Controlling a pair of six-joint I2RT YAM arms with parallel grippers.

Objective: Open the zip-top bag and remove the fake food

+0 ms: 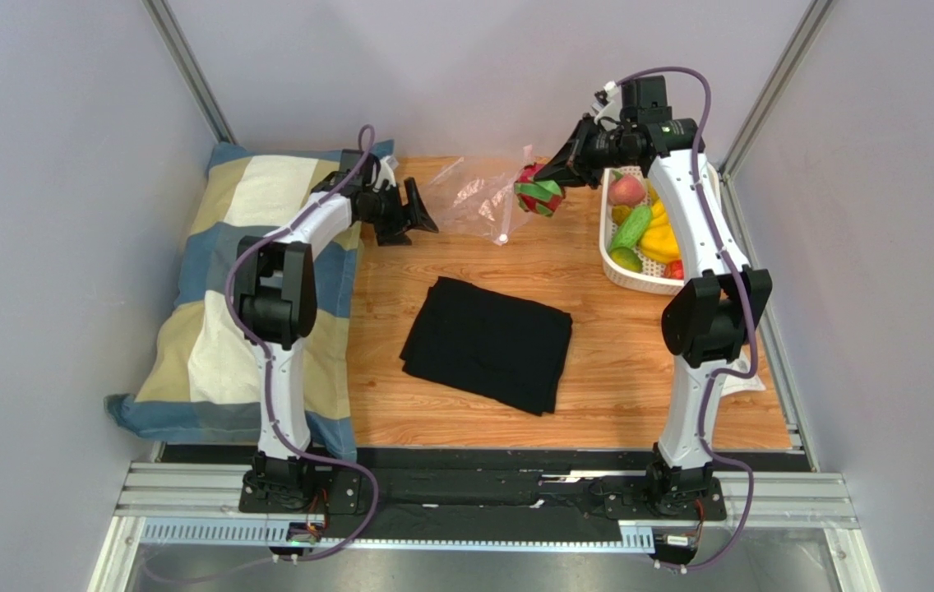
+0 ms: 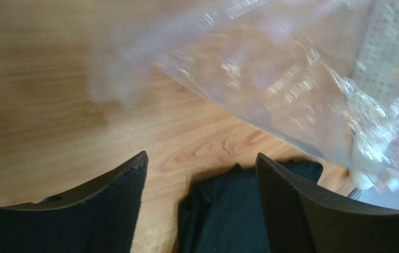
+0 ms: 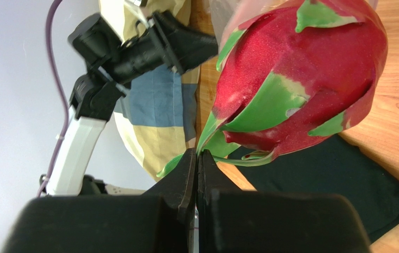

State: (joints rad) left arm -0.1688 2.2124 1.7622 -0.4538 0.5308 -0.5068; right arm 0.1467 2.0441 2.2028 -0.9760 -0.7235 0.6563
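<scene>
The clear zip-top bag (image 1: 478, 197) is crumpled in the air above the wooden table at the back centre; in the left wrist view the bag (image 2: 270, 68) fills the upper right, blurred. My left gripper (image 1: 416, 210) (image 2: 201, 163) is open just left of the bag, with nothing between its fingers. My right gripper (image 1: 562, 170) (image 3: 197, 155) is shut on a green leaf of the red spiky fake fruit (image 1: 539, 189) (image 3: 302, 68), holding it in the air just right of the bag. More fake food (image 1: 645, 228) lies in the white basket.
The white perforated basket (image 1: 614, 265) stands at the back right. A folded black cloth (image 1: 491, 343) (image 2: 238, 211) lies mid-table. A blue and cream checked pillow (image 1: 237, 296) (image 3: 154, 110) covers the left side. Grey walls enclose the table.
</scene>
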